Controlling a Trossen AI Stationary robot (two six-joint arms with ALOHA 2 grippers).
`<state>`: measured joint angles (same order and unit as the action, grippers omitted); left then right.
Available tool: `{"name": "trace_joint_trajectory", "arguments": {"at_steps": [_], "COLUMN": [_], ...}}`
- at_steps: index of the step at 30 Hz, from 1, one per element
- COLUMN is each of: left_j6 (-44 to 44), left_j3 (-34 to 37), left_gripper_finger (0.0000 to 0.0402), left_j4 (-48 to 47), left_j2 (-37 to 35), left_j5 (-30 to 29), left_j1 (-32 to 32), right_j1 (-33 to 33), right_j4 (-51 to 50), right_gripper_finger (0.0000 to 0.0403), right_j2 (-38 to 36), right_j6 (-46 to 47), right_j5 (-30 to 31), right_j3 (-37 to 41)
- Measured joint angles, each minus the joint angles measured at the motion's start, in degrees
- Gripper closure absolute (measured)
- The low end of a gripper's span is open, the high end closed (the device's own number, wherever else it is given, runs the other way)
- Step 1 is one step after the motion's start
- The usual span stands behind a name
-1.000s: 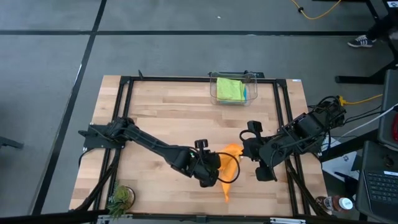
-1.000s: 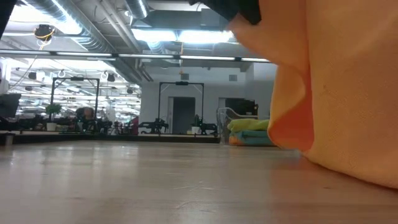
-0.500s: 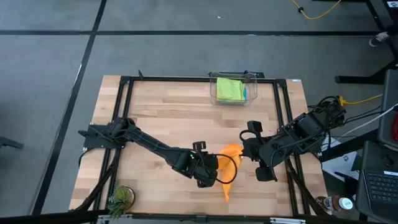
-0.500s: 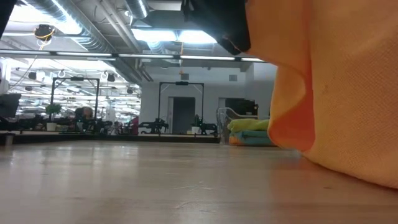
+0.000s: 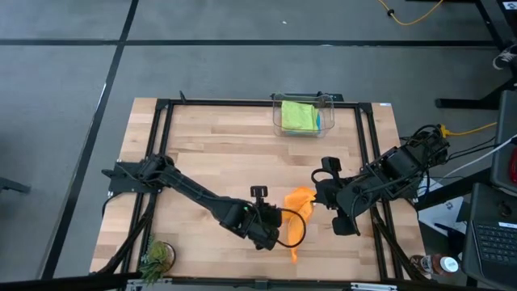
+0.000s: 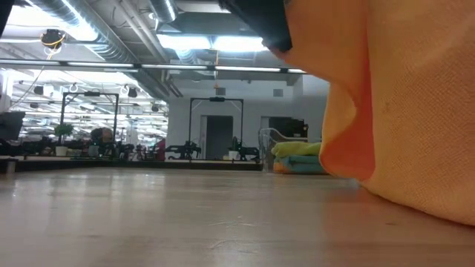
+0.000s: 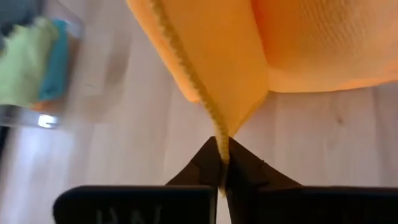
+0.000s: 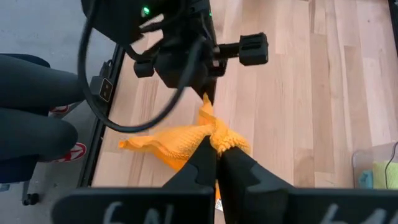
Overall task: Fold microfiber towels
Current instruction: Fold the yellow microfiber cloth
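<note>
Orange towel (image 5: 296,212) hangs pinched between left end effector (image 5: 280,230) and right end effector (image 5: 313,198), its lower edge hanging free.

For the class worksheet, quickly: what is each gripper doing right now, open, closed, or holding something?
Left gripper: closed on the hemmed edge of the orange towel.
Right gripper: closed on another part of the same orange towel.

Grey floor (image 5: 202,48) with dark seam lines around wood table (image 5: 210,153) in black frame. Low view: open hall, exposed ducts (image 6: 104,37), bright ceiling lights (image 6: 215,43), dark doorway (image 6: 219,137) at far wall. Small plant (image 5: 155,257) at table's near left corner
</note>
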<state>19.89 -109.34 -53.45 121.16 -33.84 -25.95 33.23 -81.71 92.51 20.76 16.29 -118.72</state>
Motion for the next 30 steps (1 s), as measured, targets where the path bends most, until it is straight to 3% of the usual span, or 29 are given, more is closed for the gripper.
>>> {"name": "trace_joint_trajectory", "arguments": {"at_steps": [7, 10, 14, 18, 26, 30], "left_j6": [-0.74, 2.17, 14.48, 27.67, 30.52, 30.52], "left_j3": [-0.02, -0.03, -1.18, -1.51, -1.58, -6.14], "left_gripper_finger": [0.0401, 0.0401, 0.0401, 0.0401, 0.0401, 0.0401], "left_j4": [-4.76, -10.92, -23.84, -32.15, -31.09, -31.28], "left_j2": [-5.86, -10.40, -16.58, -20.38, -20.85, -20.78], "left_j5": [-3.03, -6.90, -10.60, -10.03, -9.27, -10.61], "left_j1": [-2.07, -3.46, -5.63, -8.52, -11.78, -13.87], "right_j1": [0.00, 0.00, 0.00, 0.00, -0.02, -0.02], "right_j4": [-0.01, 0.10, 0.96, 2.18, 2.90, 0.81], "right_gripper_finger": [0.0399, 0.0399, 0.0399, 0.0399, 0.0399, 0.0399], "right_j2": [0.00, 0.00, 0.00, 0.76, 5.83, 6.51], "right_j6": [-0.03, -0.88, -6.23, -3.19, -7.51, -8.86], "right_j5": [0.01, 0.02, 0.05, 0.16, 0.30, 0.83], "right_j3": [0.00, 0.00, 0.00, 0.00, 0.00, 0.00]}}
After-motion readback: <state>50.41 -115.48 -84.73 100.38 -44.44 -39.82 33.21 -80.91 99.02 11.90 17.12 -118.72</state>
